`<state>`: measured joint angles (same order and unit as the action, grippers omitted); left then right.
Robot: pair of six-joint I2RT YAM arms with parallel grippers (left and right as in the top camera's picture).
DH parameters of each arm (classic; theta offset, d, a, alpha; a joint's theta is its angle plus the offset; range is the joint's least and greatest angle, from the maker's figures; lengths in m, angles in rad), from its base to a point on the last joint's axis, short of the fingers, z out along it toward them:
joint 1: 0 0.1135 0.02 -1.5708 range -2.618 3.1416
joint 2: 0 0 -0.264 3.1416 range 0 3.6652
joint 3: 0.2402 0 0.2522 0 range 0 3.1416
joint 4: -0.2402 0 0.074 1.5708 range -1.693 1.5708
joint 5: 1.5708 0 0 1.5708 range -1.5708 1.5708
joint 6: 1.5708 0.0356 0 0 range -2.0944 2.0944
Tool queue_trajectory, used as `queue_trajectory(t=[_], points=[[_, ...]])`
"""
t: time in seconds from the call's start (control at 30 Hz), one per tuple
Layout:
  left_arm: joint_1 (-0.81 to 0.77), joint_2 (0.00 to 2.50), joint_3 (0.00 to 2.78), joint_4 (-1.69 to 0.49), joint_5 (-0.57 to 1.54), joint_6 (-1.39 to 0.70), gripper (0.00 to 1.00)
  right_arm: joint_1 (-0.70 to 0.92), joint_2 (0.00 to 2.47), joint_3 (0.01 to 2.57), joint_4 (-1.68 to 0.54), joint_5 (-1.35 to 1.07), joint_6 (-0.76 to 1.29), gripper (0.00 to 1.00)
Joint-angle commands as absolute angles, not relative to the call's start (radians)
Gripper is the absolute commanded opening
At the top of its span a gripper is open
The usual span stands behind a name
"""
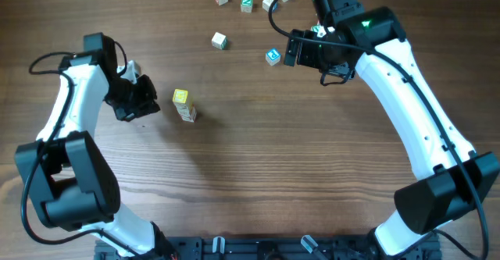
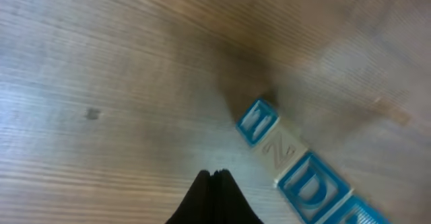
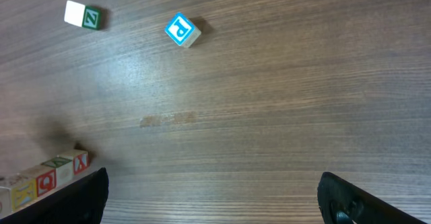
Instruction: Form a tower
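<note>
Tower (image 1: 185,108): likely light, stiff, tippy; hold flat sides low. Left gripper (image 2: 214,178) beside it, closed, empty; right gripper (image 3: 212,196) well apart, wide.

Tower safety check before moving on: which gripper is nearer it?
Left. The left gripper sits close beside the tower; the right gripper hovers farther off, near a blue cube.

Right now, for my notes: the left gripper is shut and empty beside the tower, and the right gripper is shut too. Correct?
No: the right gripper is open, its fingers wide apart in the right wrist view. The left gripper is shut and empty beside the tower.
</note>
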<state>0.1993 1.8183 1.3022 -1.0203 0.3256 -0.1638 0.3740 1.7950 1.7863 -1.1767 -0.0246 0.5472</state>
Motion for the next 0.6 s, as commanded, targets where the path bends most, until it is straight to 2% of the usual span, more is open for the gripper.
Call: queue_trajectory(t=[0.0,0.27,0.57], points=[[0.200,1.822,1.246,-0.937,0.368,-0.169,0.04,0.371,1.794,1.779,-1.179,-0.010,0.526,1.00],[0.185,1.822,1.135,-0.785,0.455,-0.173,0.04,0.371,1.794,1.779,-1.179,-0.010,0.525,1.00],[0.186,1.822,1.131,-0.789,0.464,-0.463,0.04,0.371,1.794,1.779,-1.179,-0.010,0.524,1.00]])
